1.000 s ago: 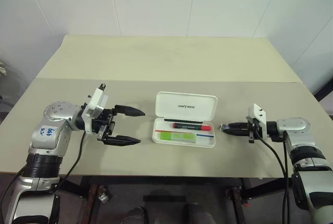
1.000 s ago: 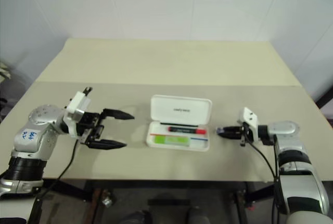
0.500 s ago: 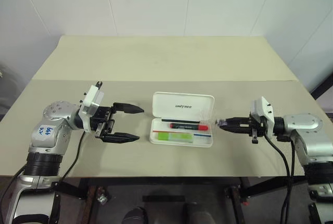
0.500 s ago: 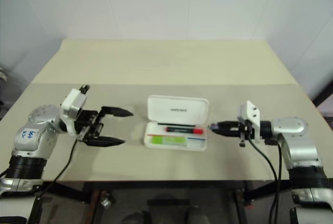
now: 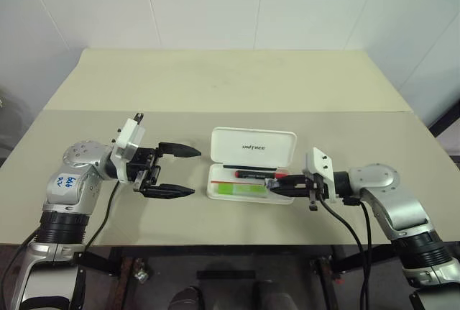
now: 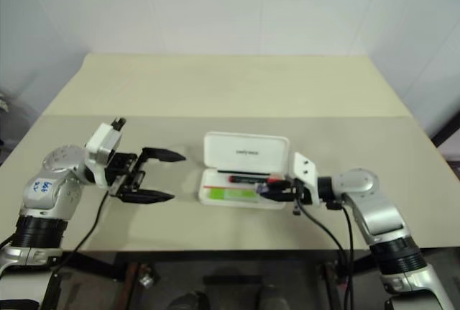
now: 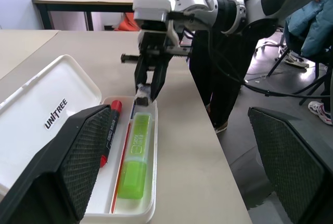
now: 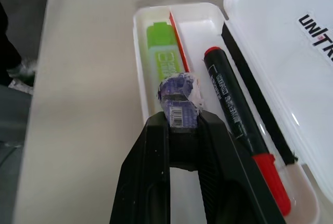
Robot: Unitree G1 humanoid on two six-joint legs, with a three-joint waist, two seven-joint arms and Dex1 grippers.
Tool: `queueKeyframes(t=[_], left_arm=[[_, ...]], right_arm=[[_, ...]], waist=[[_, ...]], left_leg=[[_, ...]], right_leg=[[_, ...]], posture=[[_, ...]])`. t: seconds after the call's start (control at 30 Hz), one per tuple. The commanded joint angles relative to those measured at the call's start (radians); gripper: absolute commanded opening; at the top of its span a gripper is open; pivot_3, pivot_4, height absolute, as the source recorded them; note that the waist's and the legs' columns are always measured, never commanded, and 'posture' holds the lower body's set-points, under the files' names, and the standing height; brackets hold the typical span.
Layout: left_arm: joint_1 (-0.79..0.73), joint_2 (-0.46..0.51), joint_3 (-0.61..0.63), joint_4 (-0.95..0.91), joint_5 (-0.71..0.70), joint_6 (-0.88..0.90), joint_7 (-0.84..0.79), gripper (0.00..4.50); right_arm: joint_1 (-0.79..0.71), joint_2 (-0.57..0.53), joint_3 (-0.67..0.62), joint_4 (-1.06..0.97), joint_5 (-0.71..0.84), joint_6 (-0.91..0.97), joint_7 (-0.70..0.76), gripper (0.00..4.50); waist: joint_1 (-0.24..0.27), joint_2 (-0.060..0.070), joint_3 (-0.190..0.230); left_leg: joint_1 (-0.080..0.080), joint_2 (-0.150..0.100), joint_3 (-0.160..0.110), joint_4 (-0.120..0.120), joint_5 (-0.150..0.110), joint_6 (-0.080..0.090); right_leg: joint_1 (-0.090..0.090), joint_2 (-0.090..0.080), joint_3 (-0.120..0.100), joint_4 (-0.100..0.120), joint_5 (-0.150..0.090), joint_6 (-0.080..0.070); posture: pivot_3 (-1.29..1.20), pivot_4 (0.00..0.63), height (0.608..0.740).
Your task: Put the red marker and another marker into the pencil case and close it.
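Pencil case [image 5: 253, 170] lay open holding red marker [image 5: 257, 174] and green marker [image 5: 241, 188]; right gripper [image 5: 277, 184], fingers together, holds a small wrapped eraser over the case; left gripper [image 5: 183, 172] fingers apart.

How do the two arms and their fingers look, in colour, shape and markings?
Both arms have silver-grey rounded shells with black ribbed bands, a black cable along each, and a white block at the wrist. The left gripper has two black pointed fingers with textured pads. The right gripper has black fingers too, with a bluish-white wrapped eraser at the tips. The left arm bears blue handwriting.
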State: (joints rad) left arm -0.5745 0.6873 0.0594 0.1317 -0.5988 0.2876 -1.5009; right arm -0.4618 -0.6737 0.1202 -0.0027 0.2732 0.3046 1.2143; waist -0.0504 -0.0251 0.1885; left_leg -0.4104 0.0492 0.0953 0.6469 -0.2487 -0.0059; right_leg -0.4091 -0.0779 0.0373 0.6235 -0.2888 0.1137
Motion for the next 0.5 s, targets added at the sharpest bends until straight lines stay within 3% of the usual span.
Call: queueKeyframes(t=[0.03,0.5], left_arm=[[0.018,0.012,0.020,-0.037,-0.030,-0.004,-0.043,4.50],[0.056,0.018,0.032,-0.084,-0.051,0.007,-0.017,4.50]], right_arm=[[-0.016,-0.003,0.018,0.024,-0.018,-0.021,0.004,0.36],[-0.039,-0.037,-0.020,0.097,-0.013,-0.086,0.021,0.36]], waist=[[0.002,0.000,0.000],[0.002,-0.001,0.000]], left_leg=[[0.000,0.000,0.000,0.000,0.000,0.000],[-0.001,0.000,0.000,0.000,-0.001,0.001]], right_leg=[[0.000,0.000,0.000,0.000,0.000,0.000],[0.000,0.000,0.000,-0.002,0.000,0.000]], posture=[[0.00,0.150,0.740],[0.00,0.150,0.740]])
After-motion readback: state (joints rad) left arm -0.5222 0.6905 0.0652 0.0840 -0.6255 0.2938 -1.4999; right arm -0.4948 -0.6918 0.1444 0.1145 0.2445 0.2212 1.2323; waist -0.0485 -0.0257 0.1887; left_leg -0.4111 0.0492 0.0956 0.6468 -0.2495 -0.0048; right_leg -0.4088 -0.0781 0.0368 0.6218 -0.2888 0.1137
